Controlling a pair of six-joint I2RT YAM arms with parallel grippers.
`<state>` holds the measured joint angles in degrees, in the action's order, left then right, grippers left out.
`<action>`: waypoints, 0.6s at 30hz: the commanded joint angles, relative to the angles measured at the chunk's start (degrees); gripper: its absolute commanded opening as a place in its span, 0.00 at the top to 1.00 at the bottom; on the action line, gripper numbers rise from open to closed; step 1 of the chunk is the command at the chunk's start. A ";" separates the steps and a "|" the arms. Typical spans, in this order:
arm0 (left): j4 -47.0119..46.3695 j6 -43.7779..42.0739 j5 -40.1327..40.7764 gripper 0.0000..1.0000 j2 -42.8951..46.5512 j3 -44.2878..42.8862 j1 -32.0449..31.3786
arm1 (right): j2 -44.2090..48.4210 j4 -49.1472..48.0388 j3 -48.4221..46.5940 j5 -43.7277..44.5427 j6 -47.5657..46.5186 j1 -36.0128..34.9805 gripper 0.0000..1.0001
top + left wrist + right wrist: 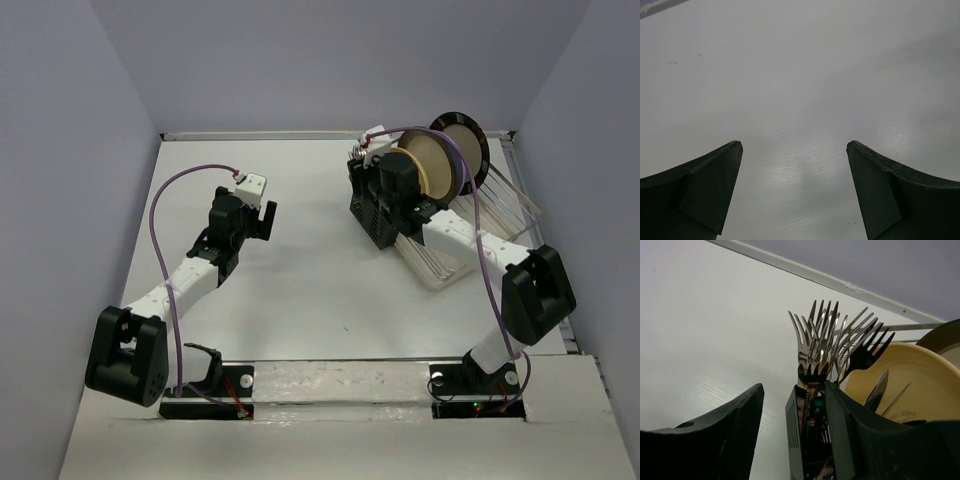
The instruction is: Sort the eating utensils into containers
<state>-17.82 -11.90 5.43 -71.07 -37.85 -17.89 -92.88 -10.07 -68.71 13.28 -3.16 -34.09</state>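
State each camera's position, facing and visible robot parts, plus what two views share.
Top external: above and behind, looking down on the white table; left arm and right arm show.
Left wrist: faces bare table; open left gripper shows.
Right wrist: faces silver metal forks in the black perforated caddy; right gripper shows.
Shared: caddy, in top and right-wrist views.

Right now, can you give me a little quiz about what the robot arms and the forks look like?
1. True or false: the left gripper is holding a fork.
2. Which way do the tines of the forks in the black caddy point? A up, B down, C sideways.
3. Fill in: the plate right behind those forks is ____ in colour.
Key: 1 false, it is open and holds nothing. 2 A. 3 yellow.
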 commanded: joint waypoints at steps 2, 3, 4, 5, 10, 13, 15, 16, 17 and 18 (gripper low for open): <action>-3.36 -0.84 0.46 0.01 0.84 1.11 0.31 | 8.22 4.87 -2.57 -8.00 0.52 0.25 0.39; -3.53 -1.02 0.46 0.01 1.02 1.46 0.40 | 9.37 6.97 -2.40 -8.79 0.87 0.25 0.37; -3.62 -0.93 0.54 0.01 1.11 1.55 0.49 | 10.60 8.03 -2.05 -9.06 1.22 0.25 0.36; -3.79 -1.02 0.55 0.01 1.19 1.72 0.57 | 13.49 9.09 -1.17 -9.15 1.75 0.25 0.34; -4.41 -1.90 1.16 0.01 2.07 2.86 1.80 | 23.76 17.08 4.45 -2.15 6.23 0.25 0.13; -4.41 -2.25 0.99 0.01 3.21 3.74 2.77 | 31.69 19.11 10.59 2.62 10.36 0.86 0.01; -4.41 -2.86 0.55 0.01 4.00 4.62 3.82 | 35.47 20.69 13.93 6.84 13.87 2.52 0.00; -4.41 -3.56 -0.06 0.01 4.88 5.32 4.44 | 38.88 21.48 17.17 8.76 15.01 3.66 0.00; -4.41 -3.92 -0.24 0.01 5.32 5.76 4.62 | 40.40 21.75 18.86 9.65 17.11 3.68 0.00; -4.41 -4.27 -0.33 0.01 5.93 6.37 4.71 | 41.80 21.93 20.44 10.79 18.26 4.20 0.00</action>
<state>-18.74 -13.80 5.48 -69.01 -33.47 -14.31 -56.01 6.94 -54.83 15.66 7.40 -32.08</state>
